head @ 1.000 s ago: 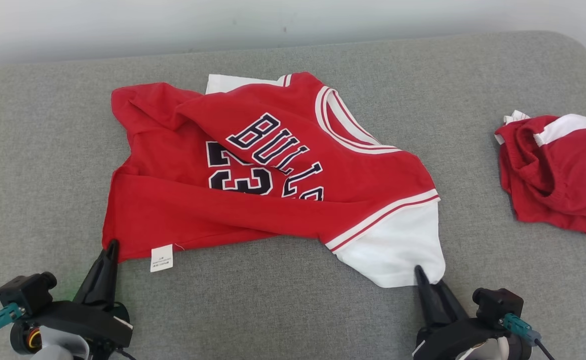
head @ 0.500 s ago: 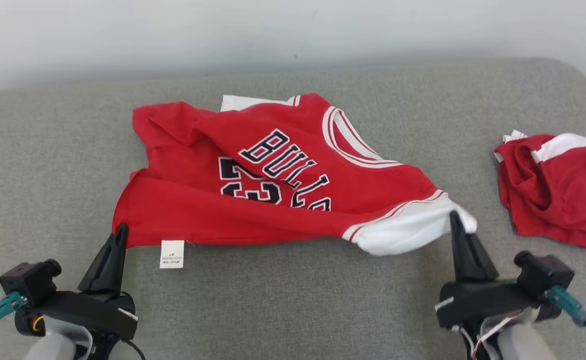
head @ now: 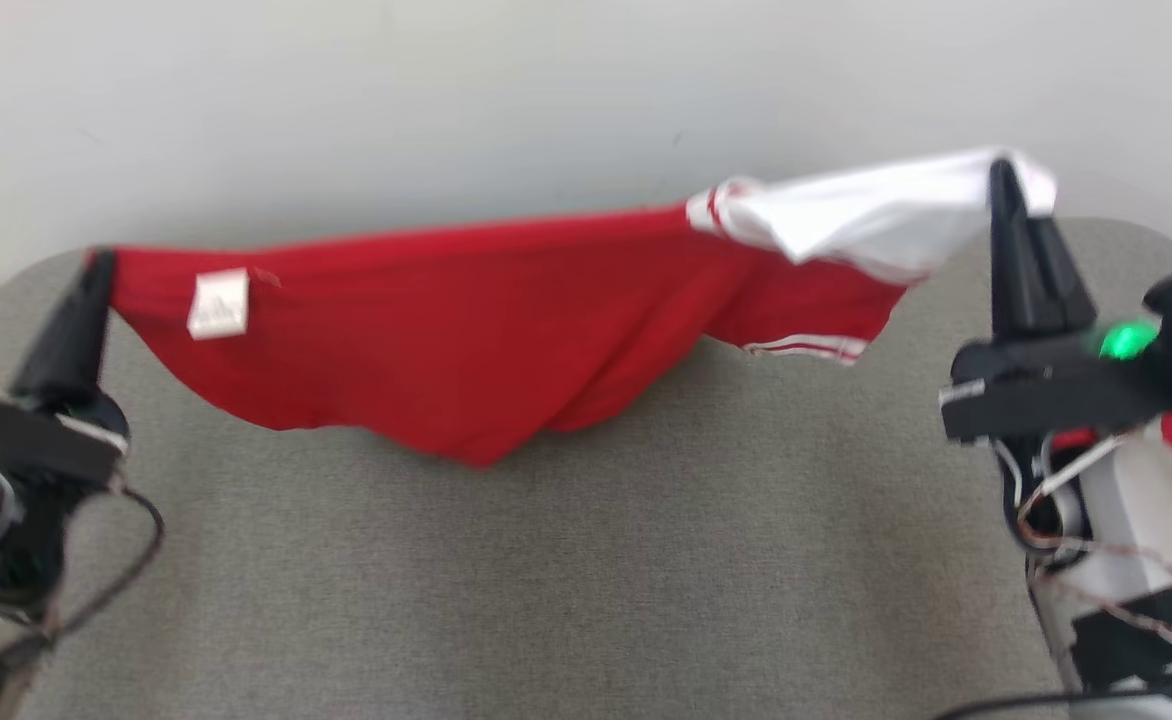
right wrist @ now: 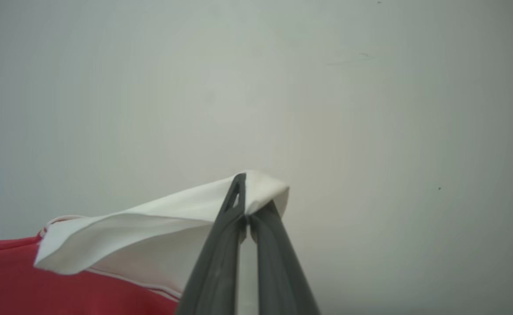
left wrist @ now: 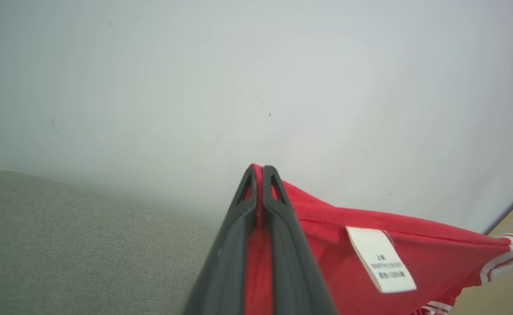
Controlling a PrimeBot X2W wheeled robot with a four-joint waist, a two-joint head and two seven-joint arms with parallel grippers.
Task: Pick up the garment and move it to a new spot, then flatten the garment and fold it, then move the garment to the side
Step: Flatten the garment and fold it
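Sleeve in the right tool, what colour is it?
The sleeve is white, red-striped where it joins the red shirt; clearest in the right wrist view.

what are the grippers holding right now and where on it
Both hold the red jersey: the left gripper pinches a red corner near the label, the right gripper its white end.

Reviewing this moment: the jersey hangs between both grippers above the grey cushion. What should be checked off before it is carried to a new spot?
1. Left gripper shut on the jersey at its red hem corner: ok.
2. Right gripper shut on the white sleeve: ok.
3. Jersey hanging flat: not ok, it sags bunched in the middle.
4. Lowest fold clear of the grey cushion: cannot tell.
5. Head view sharp enough to aim by: not ok, blurred.
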